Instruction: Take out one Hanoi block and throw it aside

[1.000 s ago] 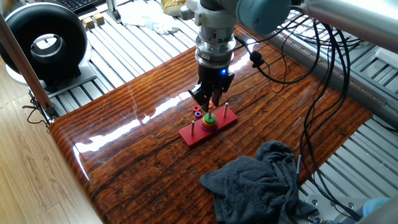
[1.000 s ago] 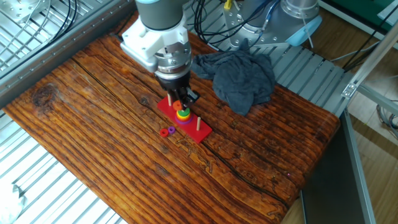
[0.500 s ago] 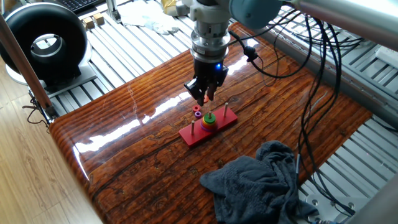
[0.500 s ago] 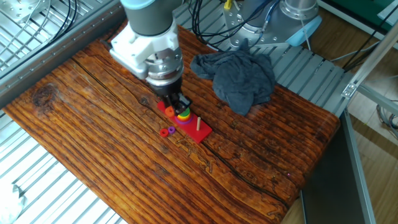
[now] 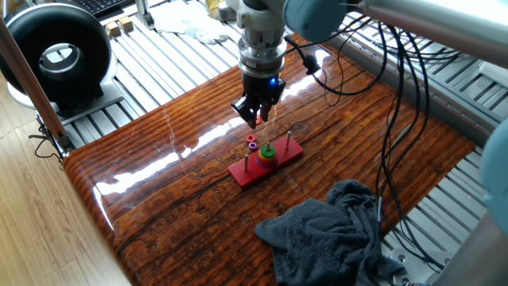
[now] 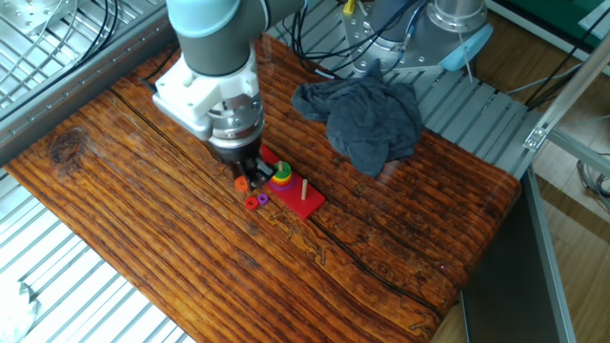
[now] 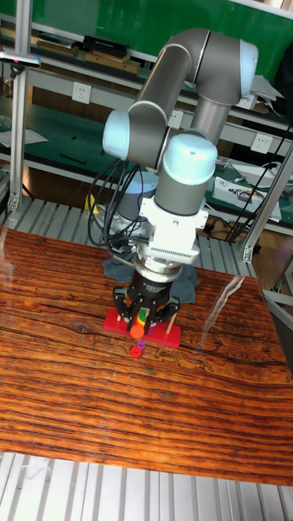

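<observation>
My gripper (image 5: 256, 120) (image 6: 245, 180) (image 7: 138, 326) hangs just above the table beside the red peg board (image 5: 242, 173) (image 6: 311, 203), shut on the Hanoi block (image 6: 241, 182) (image 7: 132, 331), a tiny orange-red ring. The remaining stack (image 5: 268, 152) (image 6: 281, 175), with a green disc on top, sits on the board's middle peg. On the wood next to the board lie a small red ring (image 6: 252, 202) (image 7: 134, 352) and a small purple ring (image 6: 263, 198) (image 7: 140, 345), just below the gripper's tips.
A crumpled grey cloth (image 5: 333, 230) (image 6: 367, 110) lies on the table beyond the board's other side. A black round device (image 5: 55, 56) stands off the table. Cables hang behind the arm. Metal slats surround the wooden top.
The gripper has carried the orange-red ring off the stack and away from the board, toward the loose red and purple rings. The stack and loose rings have not moved.
</observation>
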Controlling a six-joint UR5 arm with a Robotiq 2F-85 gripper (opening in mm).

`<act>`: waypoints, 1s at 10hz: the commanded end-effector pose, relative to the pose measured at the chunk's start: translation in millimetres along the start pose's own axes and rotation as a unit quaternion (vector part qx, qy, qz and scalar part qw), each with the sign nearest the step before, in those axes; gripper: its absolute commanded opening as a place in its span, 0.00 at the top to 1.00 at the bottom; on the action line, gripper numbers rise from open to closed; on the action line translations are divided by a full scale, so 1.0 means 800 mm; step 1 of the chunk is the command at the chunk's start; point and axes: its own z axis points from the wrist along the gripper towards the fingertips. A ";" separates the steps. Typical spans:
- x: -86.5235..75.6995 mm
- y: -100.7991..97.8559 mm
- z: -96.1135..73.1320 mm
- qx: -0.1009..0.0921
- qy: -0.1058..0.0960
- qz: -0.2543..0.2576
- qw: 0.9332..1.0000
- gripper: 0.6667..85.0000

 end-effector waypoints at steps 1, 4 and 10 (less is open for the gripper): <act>-0.021 -0.006 0.013 -0.001 -0.011 -0.008 1.000 0.87; -0.026 -0.009 0.021 -0.005 -0.013 -0.017 1.000 0.88; -0.026 -0.018 0.030 -0.011 -0.017 -0.045 0.999 0.71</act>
